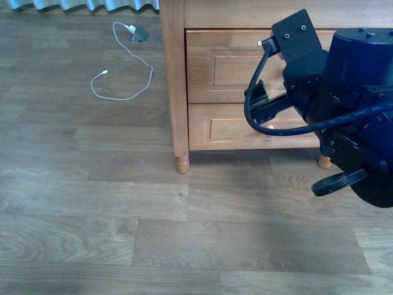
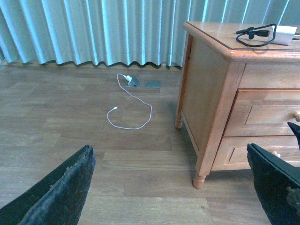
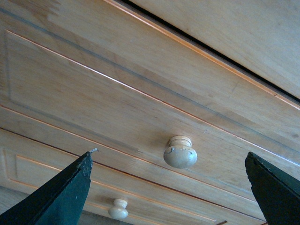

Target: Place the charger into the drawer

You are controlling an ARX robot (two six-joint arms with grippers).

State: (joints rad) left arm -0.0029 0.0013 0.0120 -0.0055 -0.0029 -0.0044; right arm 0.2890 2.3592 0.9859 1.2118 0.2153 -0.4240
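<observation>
The right arm [image 1: 359,104] looms black before the nightstand [image 2: 211,93]. The right gripper [image 3: 168,152], fingers wide apart, faces the shut upper drawer [image 3: 117,93], its pale knob [image 3: 181,153] in the gap, untouched. The left gripper [image 2: 168,146] also gapes, above the floor [image 2: 70,108]. The charger [image 2: 287,35] lies on the nightstand's top.

The charger [image 2: 287,36], a small white brick with a coiled black cable, lies flat on the nightstand [image 2: 211,33] top. The drawer [image 1: 224,67] is shut and fills the front view's upper right: honey-coloured wood, recessed panel, pale round knob [image 3: 180,152].
</observation>
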